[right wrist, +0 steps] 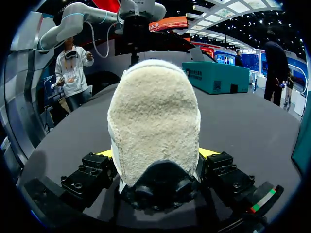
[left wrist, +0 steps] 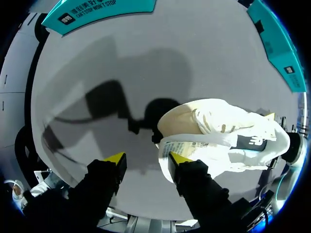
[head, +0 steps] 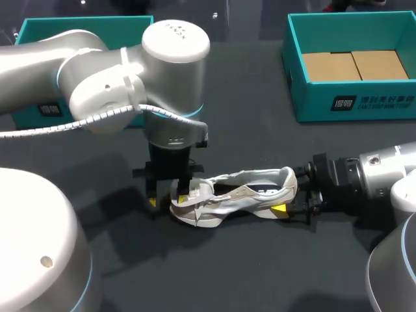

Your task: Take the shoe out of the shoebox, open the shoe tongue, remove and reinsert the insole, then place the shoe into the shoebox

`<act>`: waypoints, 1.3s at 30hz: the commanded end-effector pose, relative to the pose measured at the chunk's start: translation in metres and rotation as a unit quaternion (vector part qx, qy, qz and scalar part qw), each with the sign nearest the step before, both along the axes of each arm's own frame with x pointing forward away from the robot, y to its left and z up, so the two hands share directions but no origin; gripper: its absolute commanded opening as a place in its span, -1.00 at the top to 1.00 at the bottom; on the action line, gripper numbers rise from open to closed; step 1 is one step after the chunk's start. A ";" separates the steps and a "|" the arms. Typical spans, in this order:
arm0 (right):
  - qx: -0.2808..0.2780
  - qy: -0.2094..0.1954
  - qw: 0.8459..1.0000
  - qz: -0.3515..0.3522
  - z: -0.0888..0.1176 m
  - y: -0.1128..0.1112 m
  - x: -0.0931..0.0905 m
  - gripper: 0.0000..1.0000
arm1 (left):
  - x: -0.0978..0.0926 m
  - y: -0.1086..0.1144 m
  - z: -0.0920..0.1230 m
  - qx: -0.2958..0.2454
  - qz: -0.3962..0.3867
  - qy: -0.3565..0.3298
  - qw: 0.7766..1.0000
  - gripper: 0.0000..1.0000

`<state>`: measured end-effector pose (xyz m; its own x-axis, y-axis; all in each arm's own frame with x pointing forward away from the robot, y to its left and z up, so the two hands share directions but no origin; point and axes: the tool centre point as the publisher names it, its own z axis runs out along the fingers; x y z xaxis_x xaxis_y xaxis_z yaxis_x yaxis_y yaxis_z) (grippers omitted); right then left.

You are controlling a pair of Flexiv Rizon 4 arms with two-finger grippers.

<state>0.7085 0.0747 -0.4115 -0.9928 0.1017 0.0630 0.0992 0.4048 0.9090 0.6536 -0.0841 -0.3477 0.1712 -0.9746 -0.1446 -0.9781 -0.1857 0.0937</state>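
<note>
A beige and white shoe (head: 240, 195) lies on the dark table, toe toward my left arm. My right gripper (head: 290, 195) holds its fleecy heel (right wrist: 154, 121): in the right wrist view the heel fills the gap and both yellow tips press its sides, so the gripper (right wrist: 156, 153) is shut on the shoe. My left gripper (head: 168, 200) hangs straight down at the toe end. In the left wrist view this gripper (left wrist: 147, 159) is open with the edge of the shoe's tongue between its fingers. The shoe's tongue and label (left wrist: 194, 145) lie against one fingertip (left wrist: 179, 158).
A teal shoebox (head: 351, 104) with cardboard in its bottom stands at the back right. A second teal box (head: 39, 29) sits at the back left, partly behind my left arm. Bare table lies in front of the shoe.
</note>
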 end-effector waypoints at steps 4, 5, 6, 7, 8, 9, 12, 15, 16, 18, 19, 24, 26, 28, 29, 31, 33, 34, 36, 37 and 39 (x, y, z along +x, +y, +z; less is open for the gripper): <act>-0.002 0.000 1.000 -0.001 -0.001 0.001 0.000 1.00 | 0.004 0.020 0.012 0.000 -0.035 -0.011 0.999 -0.44; -0.002 0.000 1.000 -0.001 -0.001 0.001 0.000 1.00 | 0.005 0.023 0.017 -0.004 -0.039 -0.014 0.999 -0.47; -0.002 0.000 1.000 -0.001 -0.001 0.001 0.000 1.00 | 0.006 0.025 0.023 -0.010 -0.043 -0.016 0.999 -0.50; -0.002 0.000 1.000 -0.001 -0.001 0.001 0.000 1.00 | 0.007 0.026 0.031 -0.017 -0.052 -0.020 0.998 -0.51; -0.002 0.000 1.000 -0.001 -0.001 0.001 0.000 1.00 | 0.008 0.027 0.038 -0.023 -0.059 -0.026 0.998 -0.49; -0.002 0.000 1.000 -0.001 -0.001 0.001 0.000 1.00 | 0.009 0.028 0.047 -0.030 -0.070 -0.032 0.997 -0.48; -0.002 0.000 1.000 -0.001 -0.001 0.001 0.000 1.00 | 0.013 0.026 0.072 -0.057 -0.113 -0.043 0.991 -0.50; -0.002 0.000 1.000 -0.001 -0.001 0.001 0.000 1.00 | 0.018 0.020 0.092 -0.080 -0.164 -0.049 0.982 -0.47; -0.002 0.000 1.000 -0.001 -0.001 0.001 0.000 1.00 | 0.019 0.017 0.097 -0.089 -0.184 -0.049 0.978 -0.47; -0.002 0.000 1.000 -0.001 -0.001 0.001 0.000 1.00 | 0.022 0.010 0.107 -0.101 -0.223 -0.052 0.968 -0.47; -0.002 0.000 1.000 -0.001 -0.001 0.001 0.000 1.00 | 0.023 0.007 0.111 -0.108 -0.249 -0.048 0.961 -0.48; -0.002 0.000 1.000 -0.001 -0.001 0.001 0.000 1.00 | 0.021 -0.006 0.130 -0.133 -0.376 -0.047 0.916 -0.55; -0.002 0.000 1.000 -0.001 -0.001 0.001 0.000 1.00 | 0.020 -0.011 0.137 -0.145 -0.434 -0.037 0.888 -0.38; -0.002 0.000 1.000 -0.001 -0.001 0.001 0.000 1.00 | 0.017 -0.016 0.148 -0.160 -0.505 -0.030 0.848 0.46; -0.002 0.000 1.000 -0.001 -0.001 0.001 0.000 1.00 | 0.016 -0.018 0.151 -0.161 -0.530 -0.028 0.832 0.96; -0.002 0.000 1.000 -0.001 -0.001 0.001 0.000 1.00 | 0.013 -0.020 0.161 -0.149 -0.636 -0.024 0.757 1.00; -0.002 0.000 1.000 -0.001 -0.001 0.001 0.000 1.00 | 0.011 -0.021 0.172 -0.166 -0.681 -0.024 0.713 1.00; -0.002 0.000 1.000 -0.001 -0.001 0.001 0.000 1.00 | 0.011 -0.021 0.172 -0.166 -0.681 -0.024 0.713 1.00; -0.002 0.000 1.000 -0.001 -0.001 0.001 0.000 1.00 | 0.011 -0.021 0.172 -0.166 -0.681 -0.024 0.713 1.00; -0.002 0.000 1.000 -0.001 -0.001 0.001 0.000 1.00 | 0.011 -0.021 0.172 -0.166 -0.681 -0.024 0.713 1.00; -0.002 0.000 1.000 -0.001 -0.001 0.001 0.000 1.00 | 0.011 -0.021 0.172 -0.166 -0.681 -0.024 0.713 1.00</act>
